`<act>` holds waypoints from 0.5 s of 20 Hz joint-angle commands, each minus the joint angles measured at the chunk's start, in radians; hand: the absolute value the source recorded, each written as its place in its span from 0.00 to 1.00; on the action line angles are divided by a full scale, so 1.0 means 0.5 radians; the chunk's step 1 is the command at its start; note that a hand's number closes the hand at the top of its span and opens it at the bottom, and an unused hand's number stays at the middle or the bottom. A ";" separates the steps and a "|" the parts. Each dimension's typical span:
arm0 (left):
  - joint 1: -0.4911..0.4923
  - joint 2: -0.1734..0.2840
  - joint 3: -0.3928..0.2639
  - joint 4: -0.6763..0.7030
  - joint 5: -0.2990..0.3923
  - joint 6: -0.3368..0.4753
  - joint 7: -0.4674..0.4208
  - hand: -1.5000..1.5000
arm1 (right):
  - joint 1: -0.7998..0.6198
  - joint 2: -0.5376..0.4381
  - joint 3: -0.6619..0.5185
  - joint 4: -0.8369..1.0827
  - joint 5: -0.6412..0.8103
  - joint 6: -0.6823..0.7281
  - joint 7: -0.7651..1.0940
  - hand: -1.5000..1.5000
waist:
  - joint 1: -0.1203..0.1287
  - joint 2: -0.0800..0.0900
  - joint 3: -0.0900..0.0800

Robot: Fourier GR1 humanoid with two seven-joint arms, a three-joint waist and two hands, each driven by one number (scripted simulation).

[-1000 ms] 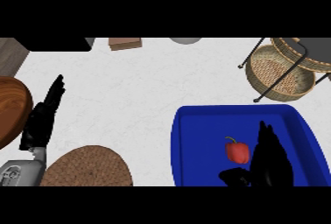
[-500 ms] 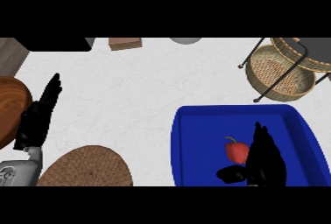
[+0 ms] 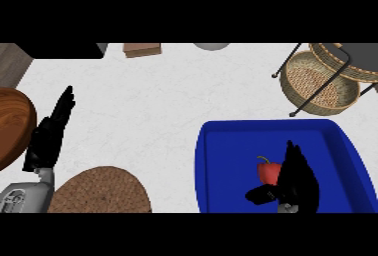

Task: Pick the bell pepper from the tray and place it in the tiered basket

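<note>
Right robot hand [image 3: 297,181], fingers straight and thumb spread, flanks the pepper [image 3: 267,172] in the tray [image 3: 221,165] without enclosing it; closing off-centre risks pushing it leftward.

One pepper [image 3: 267,171], one tray [image 3: 221,165], one basket [image 3: 321,85]

At your lower right sits the blue rectangular plastic tray [image 3: 221,165], and in it lies the red bell pepper [image 3: 267,172], with your black right hand [image 3: 294,181] close to its right side. Behind the tray, at the far right, you have the wicker tiered basket on its black wire frame [image 3: 319,86]. At your left edge your black left hand [image 3: 49,136] hovers above the white counter [image 3: 155,105], with the round woven mat [image 3: 100,191] just in front of it to the right and the round wooden board [image 3: 13,125] at its left.
</note>
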 commanded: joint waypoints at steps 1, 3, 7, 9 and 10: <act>0.066 -0.024 -0.013 -0.197 -0.011 0.001 0.102 0.50 | -0.129 0.010 -0.122 0.191 -0.087 -0.099 0.162 0.00 | 0.012 -0.002 0.001; -0.020 -0.048 -0.011 -0.067 -0.056 0.017 0.053 0.50 | -0.242 0.010 -0.090 0.258 -0.158 -0.084 0.227 0.00 | 0.006 0.001 0.000; -0.032 0.008 0.055 -0.046 -0.022 -0.071 0.072 0.50 | -0.130 0.010 -0.048 0.337 -0.203 -0.220 0.135 0.00 | 0.001 0.000 0.000; -0.060 -0.004 0.070 0.089 -0.037 -0.061 -0.042 0.50 | -0.142 0.010 0.017 0.422 -0.309 -0.110 0.138 1.00 | 0.001 0.003 0.000; 0.047 -0.042 0.049 -0.036 -0.037 -0.050 0.009 0.50 | -0.084 0.010 -0.011 0.260 -0.344 0.083 0.028 1.00 | 0.001 -0.002 0.000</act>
